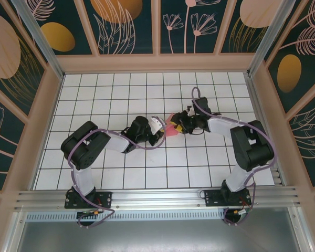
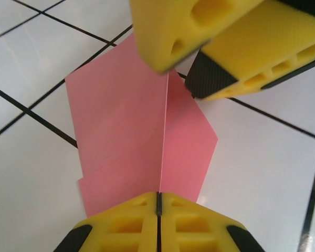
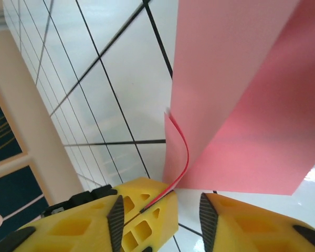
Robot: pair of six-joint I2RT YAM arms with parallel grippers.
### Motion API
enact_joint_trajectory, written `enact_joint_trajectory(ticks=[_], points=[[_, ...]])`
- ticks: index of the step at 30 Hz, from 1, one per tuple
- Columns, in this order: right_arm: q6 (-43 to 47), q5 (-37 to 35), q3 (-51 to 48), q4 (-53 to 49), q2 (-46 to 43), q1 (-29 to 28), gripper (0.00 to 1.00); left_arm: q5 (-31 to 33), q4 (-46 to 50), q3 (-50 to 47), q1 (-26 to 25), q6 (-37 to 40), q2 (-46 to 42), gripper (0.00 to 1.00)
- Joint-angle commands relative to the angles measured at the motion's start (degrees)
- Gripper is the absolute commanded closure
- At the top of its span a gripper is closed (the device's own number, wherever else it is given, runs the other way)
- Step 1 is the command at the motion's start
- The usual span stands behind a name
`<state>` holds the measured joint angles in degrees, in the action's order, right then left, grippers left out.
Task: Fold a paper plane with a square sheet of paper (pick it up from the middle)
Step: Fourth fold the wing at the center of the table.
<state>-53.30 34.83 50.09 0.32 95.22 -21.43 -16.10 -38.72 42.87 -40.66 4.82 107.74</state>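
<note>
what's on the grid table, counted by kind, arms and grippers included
pink sheet of paper, partly folded: 1
robot arms: 2, left arm and right arm
yellow-fingered grippers: 2, left gripper and right gripper
total: 5

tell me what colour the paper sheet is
Plain pink, no print; the square sheet of paper shows best in the left wrist view.
</note>
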Motion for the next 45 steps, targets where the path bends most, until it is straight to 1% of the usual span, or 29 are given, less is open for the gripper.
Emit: enact_joint_trajectory(ticks=[1,6,10,13,18,21,23,28,35,39,41,45], points=[[3.47,-6.81,-4.1,3.38,-6.9,0.29,0.5,-3.08,0.6,1.79,-0.23,-8.77,0.3,0.91],[6.09,-8.87,-11.38,9.67,-11.78,-0.02,0.5,-4.19,2.92,2.66,-0.19,-20.53,-1.37,0.93],[6.88,-7.48,-15.33,15.28,-12.01,-1.36,0.54,-5.99,2.79,2.83,-0.25,-29.75,-1.27,0.94],[7.54,-7.32,-15.68,17.55,-11.1,-2.89,0.56,-7.7,1.65,2.44,-0.16,-34.99,-1.65,0.94],[7.08,-6.85,-14.65,19.52,-7.33,-3.02,0.6,-8.94,1.29,2.58,-0.12,-39.96,-2.36,0.95],[6.79,-6.5,-14.1,20.68,-5.27,-3.01,0.63,-8.6,1.51,2.72,-0.15,-42.48,-1.58,0.95],[6.66,-6.22,-14.13,21.2,-4.4,-3.02,0.65,-8.51,1.56,2.83,-0.19,-43.35,-1.07,0.95],[6.96,-5.51,-13.93,23.04,-2.61,-3.0,0.64,-9.55,0.42,2.91,-0.12,-45.4,0.36,0.95],[6.95,-5.03,-12.66,24.38,0.52,-2.92,0.63,-9.66,1.1,3.07,0.1,-45.77,0.66,0.94],[6.67,-5.03,-12.25,24.29,1.98,-2.83,0.6,-9.47,0.77,2.74,0.44,-46.48,1.15,0.89],[6.62,-5.07,-12.26,24.29,2.42,-2.84,0.56,-9.39,0.91,2.75,0.59,-46.27,1.33,0.86],[6.45,-5.28,-12.13,23.88,3.36,-2.76,0.54,-9.19,1.15,2.57,0.8,-44.22,0.92,0.76]])
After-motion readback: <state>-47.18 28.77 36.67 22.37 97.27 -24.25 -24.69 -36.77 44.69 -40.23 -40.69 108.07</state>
